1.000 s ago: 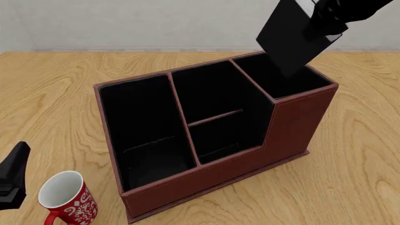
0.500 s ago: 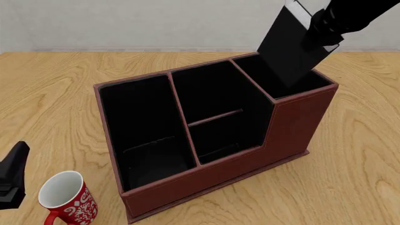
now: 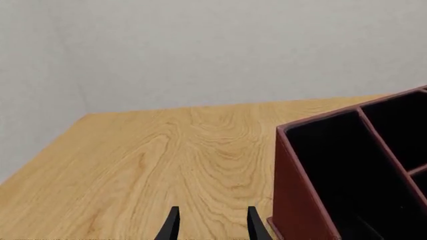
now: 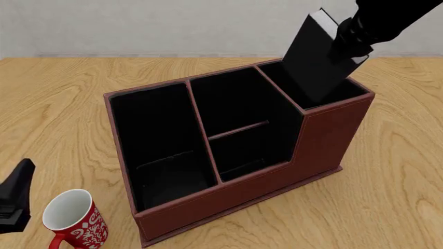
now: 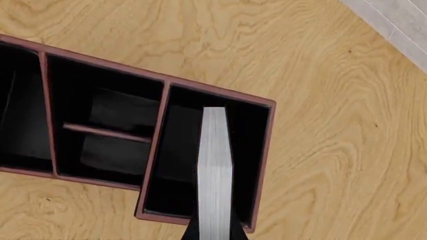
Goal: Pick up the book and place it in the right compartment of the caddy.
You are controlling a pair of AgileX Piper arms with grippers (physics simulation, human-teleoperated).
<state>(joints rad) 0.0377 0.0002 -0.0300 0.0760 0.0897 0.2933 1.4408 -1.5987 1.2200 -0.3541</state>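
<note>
The black book hangs tilted, white page edges up, with my right gripper shut on its upper part. Its lower end dips into the right compartment of the reddish-brown caddy. In the right wrist view the page edges of the book run along the middle of the right compartment, away from both walls of the caddy, with the right gripper clamped on it. My left gripper is open over bare table, beside the caddy's left end; the front view shows the left gripper low at the left.
A red mug with a white pattern stands at the front left, just right of the left gripper. The caddy's middle section has a shelf divider, and the wide left section holds nothing. A grey wall runs behind the table.
The right gripper has lowered the book and stood it more upright, so its lower end now sits deeper in the right compartment. The left gripper has barely shifted.
</note>
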